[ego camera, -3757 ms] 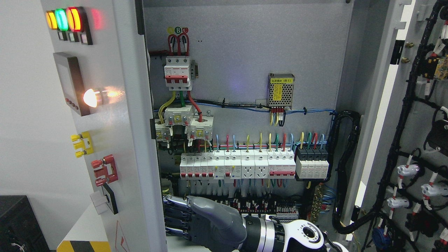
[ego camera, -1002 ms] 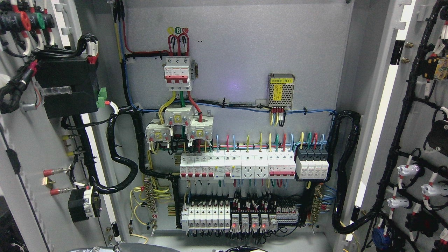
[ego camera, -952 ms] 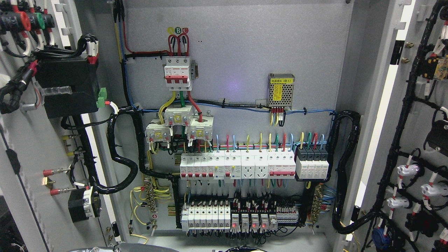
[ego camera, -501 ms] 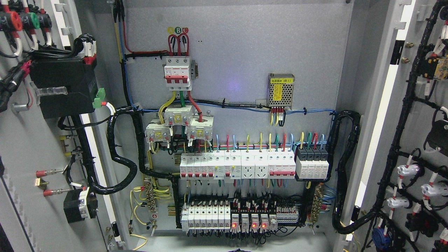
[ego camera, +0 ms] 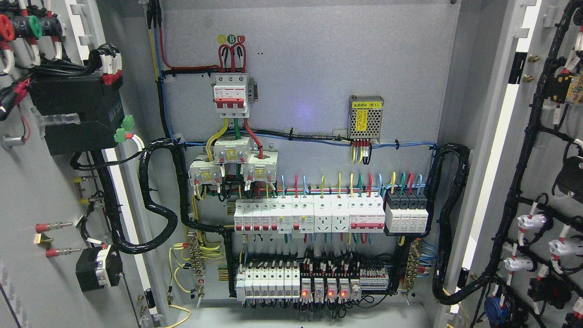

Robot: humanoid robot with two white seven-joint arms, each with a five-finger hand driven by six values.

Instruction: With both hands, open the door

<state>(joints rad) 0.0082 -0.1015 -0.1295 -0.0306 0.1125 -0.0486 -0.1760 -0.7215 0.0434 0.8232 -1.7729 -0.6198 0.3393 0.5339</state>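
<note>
well, both doors hang wide open — left door and right door flank the cabinet's wired back panel — no robot hands or fingers in sight.

The back panel is plain speckled grey. On it, the top breaker is white with red toggles, fed by red loops. At upper right of centre, the supply box is perforated silver with a yellow label. The breaker row at centre is white with red levers; wires above it run blue, red, yellow, green. At lower centre, relays glow red. The left door and right door are grey, crossed by black cable.
</note>
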